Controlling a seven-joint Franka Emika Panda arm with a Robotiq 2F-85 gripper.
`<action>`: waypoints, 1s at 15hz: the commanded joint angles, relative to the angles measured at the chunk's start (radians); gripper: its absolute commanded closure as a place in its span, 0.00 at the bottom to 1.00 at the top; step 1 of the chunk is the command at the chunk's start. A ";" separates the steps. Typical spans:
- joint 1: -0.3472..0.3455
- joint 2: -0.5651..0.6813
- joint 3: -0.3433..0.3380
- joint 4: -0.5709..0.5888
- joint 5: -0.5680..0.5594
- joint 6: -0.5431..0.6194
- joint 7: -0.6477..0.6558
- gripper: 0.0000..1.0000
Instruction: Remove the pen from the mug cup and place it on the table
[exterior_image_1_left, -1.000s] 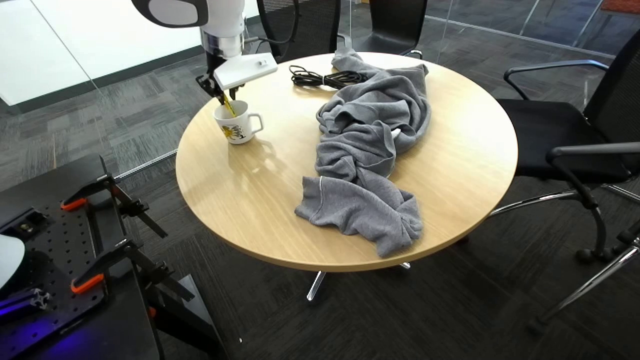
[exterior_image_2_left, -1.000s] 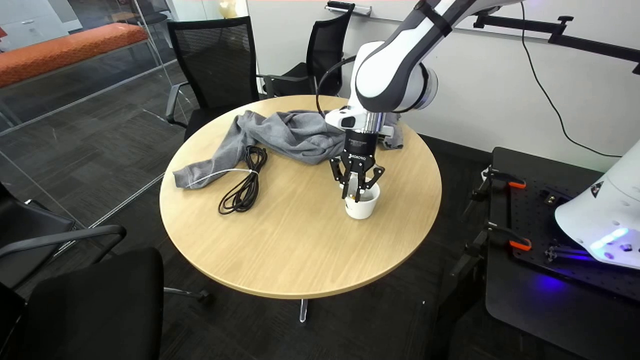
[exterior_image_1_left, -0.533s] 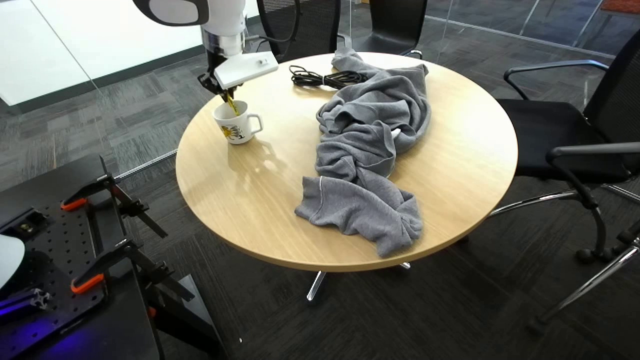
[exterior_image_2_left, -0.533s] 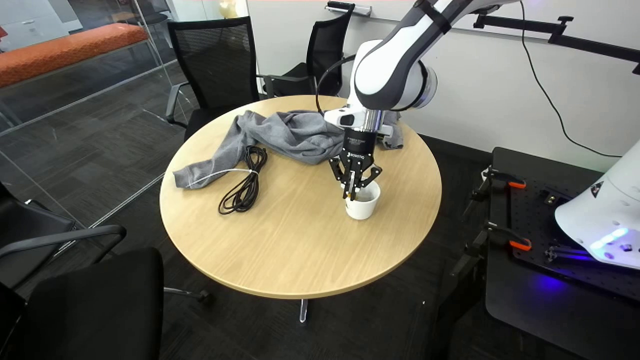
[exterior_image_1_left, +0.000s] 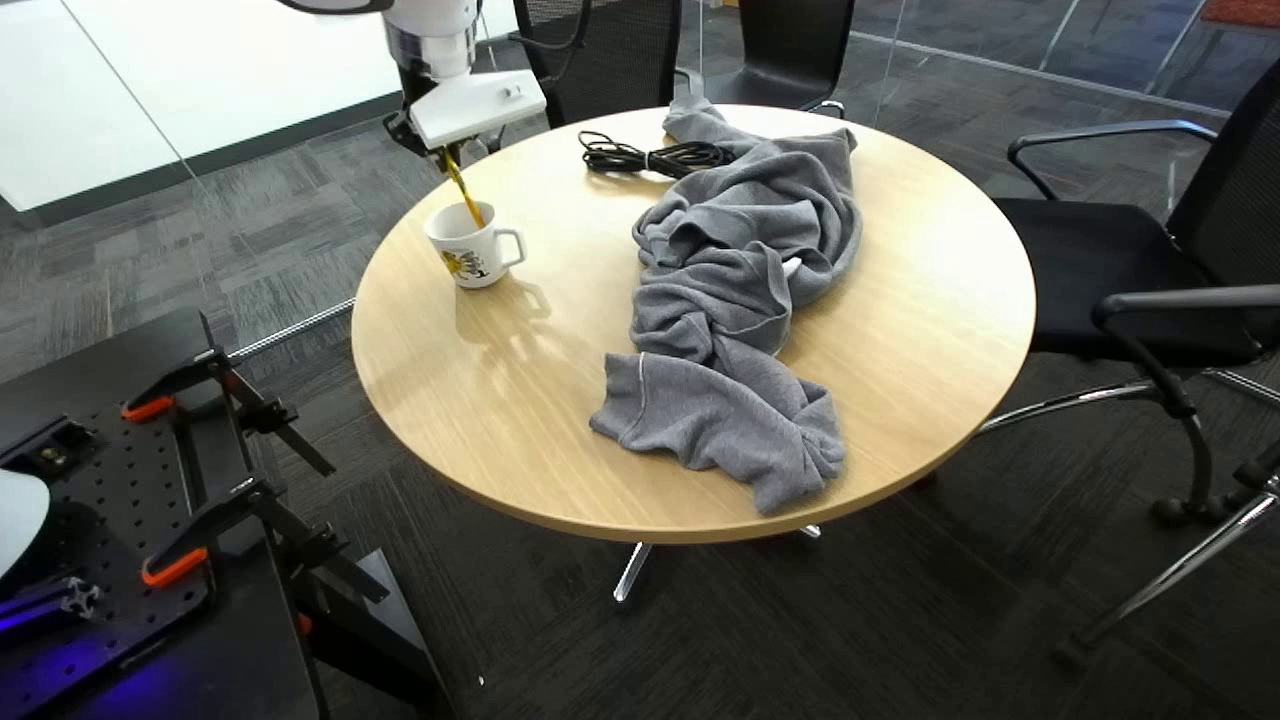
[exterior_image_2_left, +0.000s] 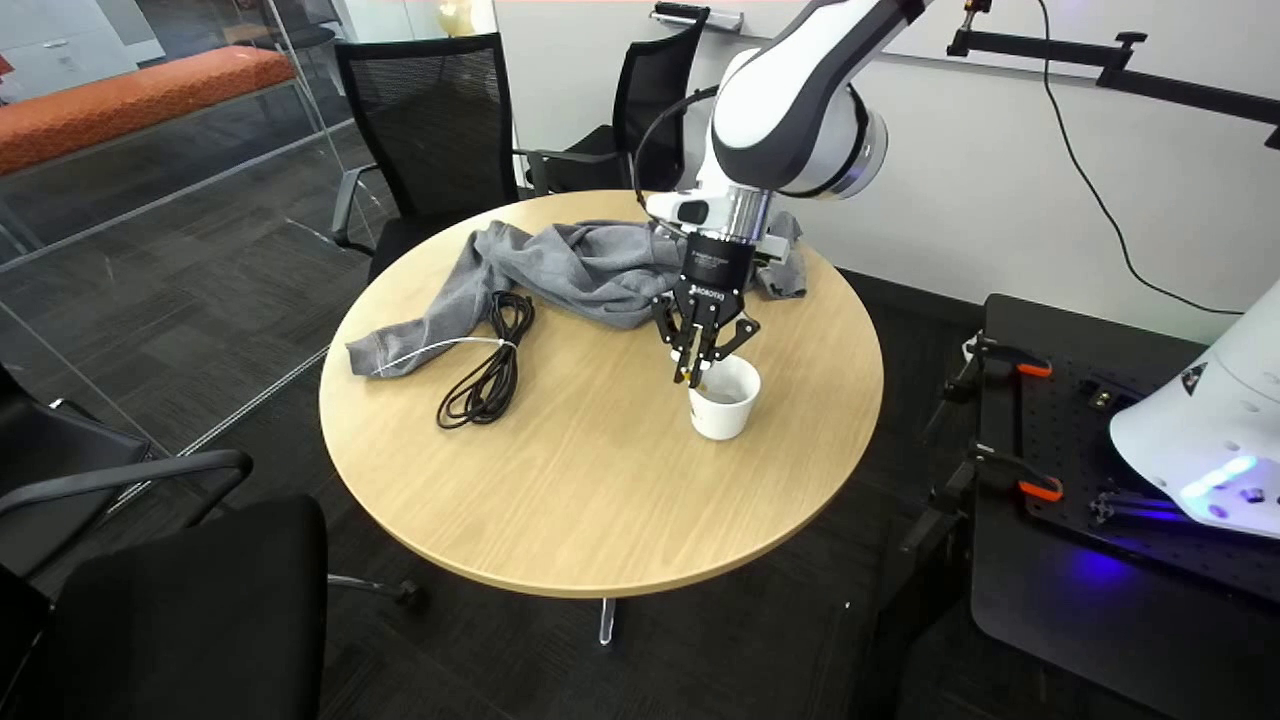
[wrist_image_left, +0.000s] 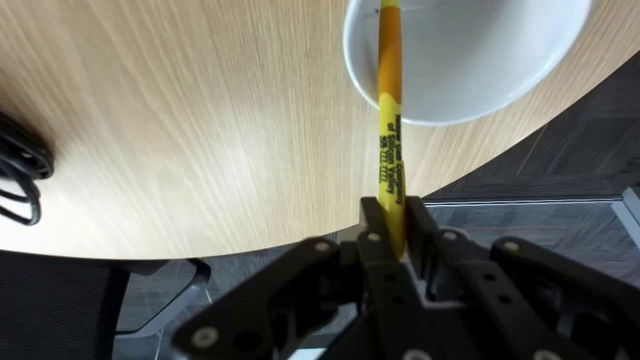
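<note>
Currently your claw (wrist_image_left: 393, 205) is clamped on the yellow-orange pen (wrist_image_left: 390, 65), which slants down from it into the mouth of the white mug cup (exterior_image_1_left: 470, 260). You see the mug cup standing upright on the tabletop (exterior_image_1_left: 540, 420), with a grey cloth (exterior_image_1_left: 740, 280) and black cables (exterior_image_2_left: 494, 380) lying apart from it.

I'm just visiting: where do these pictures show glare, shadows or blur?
Wrist view: pale glare on the table, the gripper looking soft and out of focus, the pen sharper, its print partly readable; in an exterior view, the mug cup casts a shadow across the table; in both exterior views, a blue-violet glow on the black worktop.
</note>
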 joint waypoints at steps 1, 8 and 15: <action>0.004 -0.124 0.004 -0.086 0.072 0.027 -0.046 0.96; 0.058 -0.350 -0.045 -0.224 0.166 0.020 -0.038 0.96; 0.113 -0.495 -0.163 -0.334 0.114 0.094 0.171 0.96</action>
